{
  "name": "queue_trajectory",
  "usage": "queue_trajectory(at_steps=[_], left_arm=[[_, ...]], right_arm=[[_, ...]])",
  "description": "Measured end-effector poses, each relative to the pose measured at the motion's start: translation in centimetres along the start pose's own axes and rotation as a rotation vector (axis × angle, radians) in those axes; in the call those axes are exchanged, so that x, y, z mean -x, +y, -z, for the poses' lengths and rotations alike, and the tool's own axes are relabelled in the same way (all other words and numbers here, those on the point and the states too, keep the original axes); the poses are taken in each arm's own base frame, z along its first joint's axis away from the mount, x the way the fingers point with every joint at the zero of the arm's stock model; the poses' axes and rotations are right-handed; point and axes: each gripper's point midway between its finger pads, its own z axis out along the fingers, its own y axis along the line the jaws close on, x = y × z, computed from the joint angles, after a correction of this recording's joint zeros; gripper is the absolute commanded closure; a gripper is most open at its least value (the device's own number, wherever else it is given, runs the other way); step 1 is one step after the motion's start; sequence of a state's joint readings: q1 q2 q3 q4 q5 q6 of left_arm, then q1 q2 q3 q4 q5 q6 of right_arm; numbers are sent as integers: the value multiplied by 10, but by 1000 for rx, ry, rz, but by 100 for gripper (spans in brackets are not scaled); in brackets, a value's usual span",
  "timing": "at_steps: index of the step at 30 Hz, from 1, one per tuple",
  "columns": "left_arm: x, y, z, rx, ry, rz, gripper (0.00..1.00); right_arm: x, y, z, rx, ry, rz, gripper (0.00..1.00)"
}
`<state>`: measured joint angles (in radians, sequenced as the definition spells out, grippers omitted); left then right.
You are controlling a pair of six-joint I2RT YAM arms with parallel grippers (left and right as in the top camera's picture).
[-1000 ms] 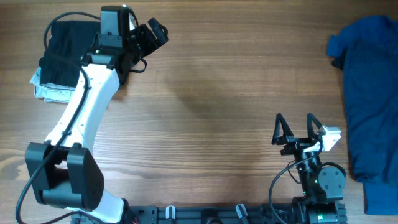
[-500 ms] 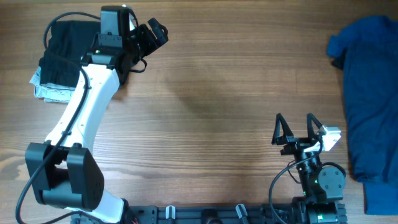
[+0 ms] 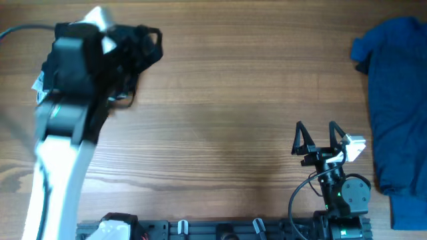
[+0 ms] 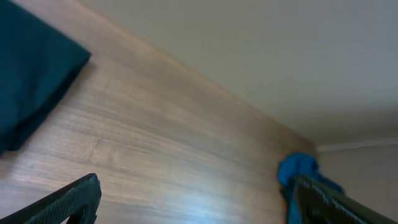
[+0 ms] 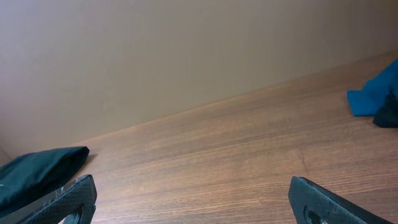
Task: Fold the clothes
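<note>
Near right, above the bare table (image 3: 220, 133): right gripper (image 3: 316, 128), released wide, empty. Along the right edge, near to far: crumpled royal-blue garment (image 3: 397, 100), well apart from both grippers. Far left: left gripper (image 3: 143, 45) (blurred from overhead), spread wide in its wrist view, grasping nothing. Farther left again: folded black shorts (image 4: 31, 74), flat on folded light-blue cloth, largely hidden overhead by the left arm (image 3: 63, 127).
</note>
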<state>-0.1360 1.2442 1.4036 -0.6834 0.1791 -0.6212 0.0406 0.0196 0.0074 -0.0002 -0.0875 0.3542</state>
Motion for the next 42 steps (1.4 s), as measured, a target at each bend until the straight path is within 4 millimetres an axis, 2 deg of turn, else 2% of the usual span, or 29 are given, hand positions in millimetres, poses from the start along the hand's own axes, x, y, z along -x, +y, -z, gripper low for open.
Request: queue_trajectory(at_steps=[5,7,9,12,15,19,22,29,34,42], left_arm=[[6,-21,79,-86,-124,-26,0],[3,-22,103,-111,-171,-34,0],[-4,-16,119,-118,-202,-37,0],[-22,2,130,-107,-228,-36,0],[-47,29,124,-70,-219,-29,0],[-85,69,103,-12,-178,-19,0],[-105,93,85,3,-177,-17,0],[-126,129,53,-19,-282,-22,0],[-126,134,45,-83,-384,-31,0],[-132,153,37,-68,-448,-24,0]], right_arm=[[0,0,0,0,0,0,0],[0,0,0,0,0,0,0],[0,0,0,-1,0,0,0],[0,0,0,-3,-1,0,0],[0,0,0,-2,-1,0,0],[0,0,0,-2,-1,0,0],[0,0,0,-3,-1,0,0],[0,0,0,-2,-1,0,0],[0,0,0,-3,-1,0,0],[0,0,0,-2,-1,0,0]])
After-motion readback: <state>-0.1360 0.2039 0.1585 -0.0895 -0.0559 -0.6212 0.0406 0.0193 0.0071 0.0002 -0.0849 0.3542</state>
